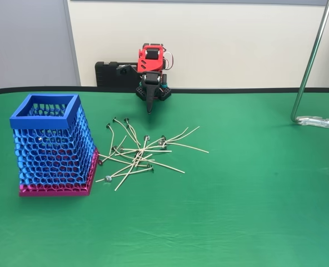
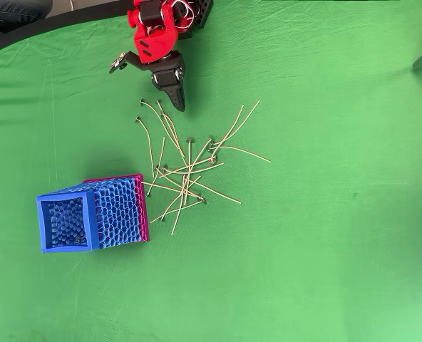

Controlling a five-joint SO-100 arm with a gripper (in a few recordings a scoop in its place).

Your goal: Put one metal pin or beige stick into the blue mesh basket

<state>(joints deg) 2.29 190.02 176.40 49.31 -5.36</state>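
Note:
A loose pile of thin beige sticks with small grey metal heads [image 1: 139, 154] [image 2: 186, 171] lies on the green cloth in the middle of the table. Left of the pile stands the blue mesh basket [image 1: 45, 119] [image 2: 65, 222], upright on its magenta-pink base, with a solid blue square rim. Behind the pile, at the table's far edge, the red and black arm is folded with its gripper [image 1: 150, 108] [image 2: 177, 105] pointing down at the cloth. The jaws are shut with nothing between them. The tip hangs a short way from the nearest sticks.
A bent metal rod with a clamp foot [image 1: 314, 119] stands at the far right of the fixed view. A black box [image 1: 108, 73] sits behind the arm against the wall. Open green cloth [image 1: 237, 211] stretches to the right and front of the pile.

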